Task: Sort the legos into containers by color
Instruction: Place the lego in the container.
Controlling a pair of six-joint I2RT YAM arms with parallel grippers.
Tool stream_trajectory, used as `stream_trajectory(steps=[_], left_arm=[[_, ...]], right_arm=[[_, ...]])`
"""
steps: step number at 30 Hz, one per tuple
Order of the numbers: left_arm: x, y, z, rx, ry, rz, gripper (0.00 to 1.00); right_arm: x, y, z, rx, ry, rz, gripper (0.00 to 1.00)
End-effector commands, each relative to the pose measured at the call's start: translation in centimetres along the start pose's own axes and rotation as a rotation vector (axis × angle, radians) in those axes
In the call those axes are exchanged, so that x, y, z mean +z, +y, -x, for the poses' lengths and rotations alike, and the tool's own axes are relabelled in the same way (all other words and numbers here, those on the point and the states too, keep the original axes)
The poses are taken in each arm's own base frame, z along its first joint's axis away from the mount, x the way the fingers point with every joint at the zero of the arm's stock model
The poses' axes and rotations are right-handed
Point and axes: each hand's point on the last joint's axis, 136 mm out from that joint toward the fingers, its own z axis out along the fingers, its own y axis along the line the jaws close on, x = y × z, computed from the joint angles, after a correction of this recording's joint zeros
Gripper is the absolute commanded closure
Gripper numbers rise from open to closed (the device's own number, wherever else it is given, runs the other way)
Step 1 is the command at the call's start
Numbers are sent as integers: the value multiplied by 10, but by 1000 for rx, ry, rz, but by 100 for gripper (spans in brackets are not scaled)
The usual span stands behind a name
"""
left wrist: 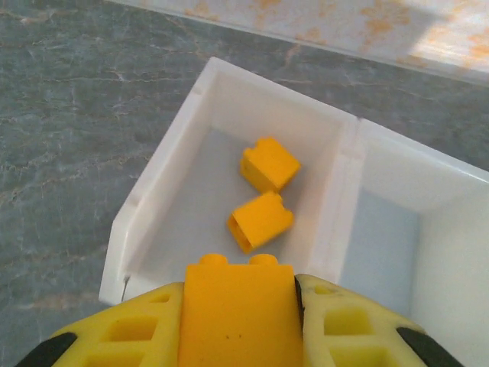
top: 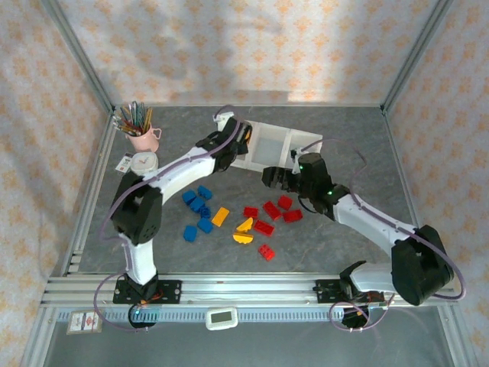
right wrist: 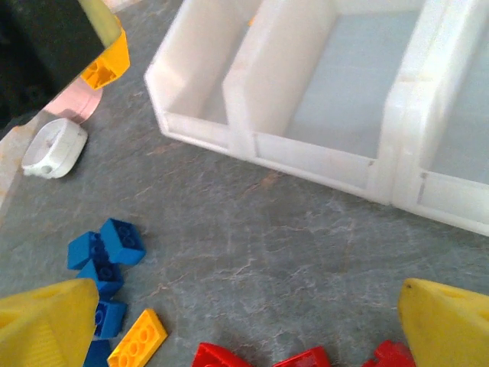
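risk lies with the left end effector [left wrist: 241, 325], clenched on a yellow brick [left wrist: 241, 306] over the near edge of the left bin [left wrist: 164, 168]: let go here, it could clip the wall and bounce out. two yellow bricks [left wrist: 269, 163] lie inside. bins [right wrist: 243, 99]: three. loose on the worktop [top: 359, 130]: about five blue bricks [top: 197, 205], three yellow pieces [top: 220, 216], six red bricks [top: 272, 209]. the right end effector [right wrist: 244, 329] hangs released above the reds; lowering could scatter them.

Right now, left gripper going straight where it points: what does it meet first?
The left gripper, shut on a yellow lego, points into the end bin: probably the nearer loose yellow lego first, or the floor; depth unclear.
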Motion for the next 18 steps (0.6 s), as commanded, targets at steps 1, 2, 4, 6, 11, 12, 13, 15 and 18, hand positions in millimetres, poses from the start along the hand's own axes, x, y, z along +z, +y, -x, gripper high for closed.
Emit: stream_trajectory(steps=[1, 2, 4, 6, 11, 12, 13, 15, 18], left_arm=[[33, 7, -1, 47, 15, 107, 70], [42, 10, 2, 48, 14, 131, 70], [60, 12, 8, 35, 8, 153, 70], [74, 16, 12, 18, 3, 170, 69], [95, 11, 16, 23, 1, 159, 64], [95, 8, 17, 22, -2, 154, 60], [96, 8, 18, 22, -2, 152, 57], [96, 4, 20, 26, -2, 139, 53], [91, 1, 25, 34, -2, 123, 48]], right_arm=[[1, 1, 13, 18, -22, -7, 0], [2, 0, 13, 16, -24, -8, 0], [3, 0, 15, 10, -30, -10, 0], [4, 1, 17, 3, -36, -9, 0], [5, 3, 20, -13, -35, -6, 0], [5, 4, 21, -14, -36, -3, 0], [5, 4, 21, -18, -35, 0, 0], [4, 6, 23, -22, -38, 3, 0], [0, 5, 29, -26, -58, -17, 0]])
